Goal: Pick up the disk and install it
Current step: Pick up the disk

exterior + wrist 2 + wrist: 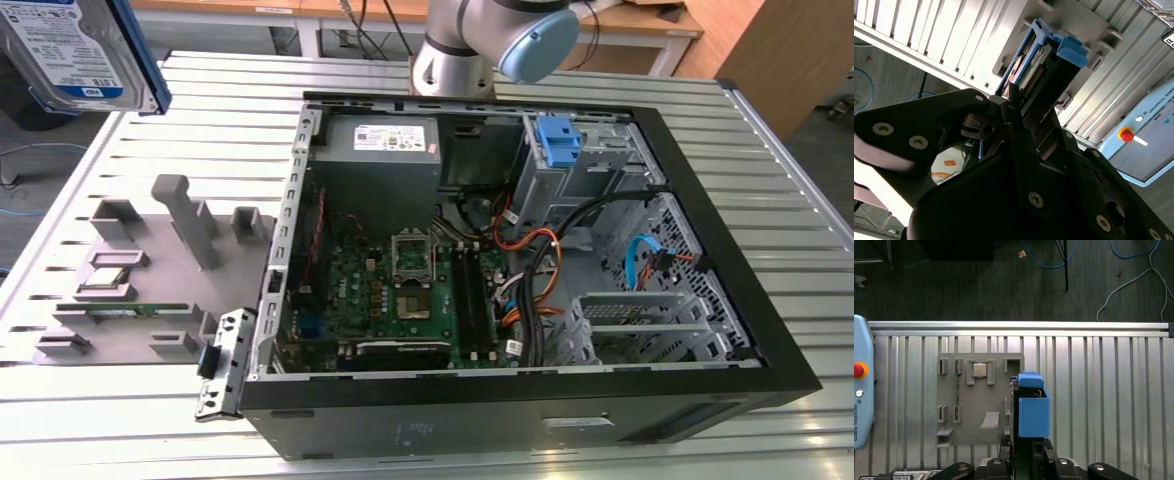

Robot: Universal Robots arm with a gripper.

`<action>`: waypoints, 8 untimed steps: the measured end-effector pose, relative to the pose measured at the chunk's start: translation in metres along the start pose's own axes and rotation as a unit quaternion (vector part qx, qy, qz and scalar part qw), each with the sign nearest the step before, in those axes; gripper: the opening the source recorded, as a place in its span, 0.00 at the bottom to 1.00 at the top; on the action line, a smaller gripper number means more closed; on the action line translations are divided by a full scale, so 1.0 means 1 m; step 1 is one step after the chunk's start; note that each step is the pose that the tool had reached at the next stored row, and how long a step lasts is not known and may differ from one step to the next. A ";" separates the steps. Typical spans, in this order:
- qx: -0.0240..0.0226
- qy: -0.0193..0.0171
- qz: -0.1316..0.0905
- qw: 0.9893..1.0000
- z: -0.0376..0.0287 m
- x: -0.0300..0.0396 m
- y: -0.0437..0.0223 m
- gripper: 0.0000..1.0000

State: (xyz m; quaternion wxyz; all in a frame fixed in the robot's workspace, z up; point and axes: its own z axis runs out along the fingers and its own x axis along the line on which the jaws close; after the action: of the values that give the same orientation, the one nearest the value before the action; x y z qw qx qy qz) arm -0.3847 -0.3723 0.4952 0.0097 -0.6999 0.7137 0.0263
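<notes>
Pincer (1015, 102) clenched on the disk (1041, 62), which is held in the air above the grey fixture plate (979, 405), outside the open computer case (534, 410).
Black, bolted metal fingers (1009, 112) grip one end of the flat silver drive; glossy blue plastic rails run along its sides, and in the exterior view its white-and-blue label (74, 45) fills the upper corner at the exterior view's left. The matt grey plate has moulded slots and posts, and one pocket holds a small square metal chip (979, 370). The black steel case lies on its side and holds a green motherboard (414, 290), a grey power-supply box (380, 150), a blue bracket (558, 140) and orange, blue and black cables. Everything sits on a ribbed aluminium table (787, 170). Beyond the table's edge, blue and white cables lie on a dark floor (954, 285).
</notes>
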 end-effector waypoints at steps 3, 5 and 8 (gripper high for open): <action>0.000 0.000 0.000 1.000 -0.0008 0.0000 0.0000 0.35; 0.000 0.000 0.000 1.000 -0.0021 -0.0001 0.0000 0.35; 0.000 0.000 0.000 1.000 -0.0046 -0.0002 0.0000 0.35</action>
State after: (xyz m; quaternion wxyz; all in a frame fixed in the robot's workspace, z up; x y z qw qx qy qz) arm -0.3846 -0.3723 0.4998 0.0096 -0.6999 0.7136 0.0263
